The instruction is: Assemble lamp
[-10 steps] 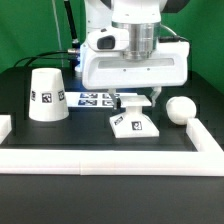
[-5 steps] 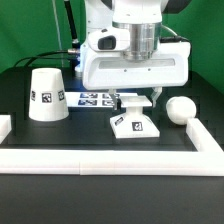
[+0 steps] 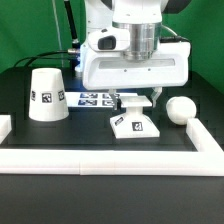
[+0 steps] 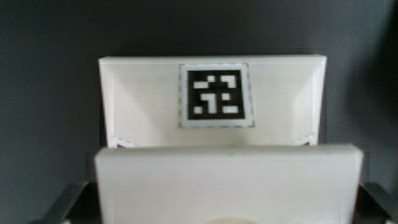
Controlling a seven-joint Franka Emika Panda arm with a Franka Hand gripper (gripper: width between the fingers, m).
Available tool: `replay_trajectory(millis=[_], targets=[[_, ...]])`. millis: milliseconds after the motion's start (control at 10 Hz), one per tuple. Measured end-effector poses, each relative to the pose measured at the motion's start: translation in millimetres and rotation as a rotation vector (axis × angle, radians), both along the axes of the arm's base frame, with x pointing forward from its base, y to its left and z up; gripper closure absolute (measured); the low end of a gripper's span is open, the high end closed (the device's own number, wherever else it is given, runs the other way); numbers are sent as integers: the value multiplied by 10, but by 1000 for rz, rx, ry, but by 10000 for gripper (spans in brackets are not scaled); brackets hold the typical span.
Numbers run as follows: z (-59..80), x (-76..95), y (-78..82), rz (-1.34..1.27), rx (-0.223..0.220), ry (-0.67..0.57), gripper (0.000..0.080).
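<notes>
- Three white plastic lamp parts sit apart from one another on the black bench [image 3: 85,135], none of them joined.
- Flat square white base [image 3: 133,125]: lies near the bench's middle. In the wrist view its black-and-white square tag [image 4: 217,95] fills the centre, facing my camera.
- My claw [image 3: 134,102]: hangs low with its fingers on either side of the base's top. Its fingers are spread, but I cannot tell whether they touch the base.
- White truncated-cone shade [image 3: 45,95]: stands wide end down at the exterior view's left, well apart from the base.
- White ball-shaped bulb [image 3: 181,110]: rests at the exterior view's right, near the base.
- Marker board [image 3: 92,99]: lies flat between the shade and my claw.
</notes>
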State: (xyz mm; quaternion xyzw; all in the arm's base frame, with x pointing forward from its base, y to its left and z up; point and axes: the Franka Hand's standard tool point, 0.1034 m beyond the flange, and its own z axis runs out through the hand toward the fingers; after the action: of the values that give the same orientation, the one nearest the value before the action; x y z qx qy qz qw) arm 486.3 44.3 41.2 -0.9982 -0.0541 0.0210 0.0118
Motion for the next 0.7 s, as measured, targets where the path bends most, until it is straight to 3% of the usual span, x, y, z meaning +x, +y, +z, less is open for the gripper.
replay_trajectory(millis=[200, 700], targets=[[1, 7, 5, 2, 0, -1, 263], [5, 677, 224, -39, 20, -54, 263]])
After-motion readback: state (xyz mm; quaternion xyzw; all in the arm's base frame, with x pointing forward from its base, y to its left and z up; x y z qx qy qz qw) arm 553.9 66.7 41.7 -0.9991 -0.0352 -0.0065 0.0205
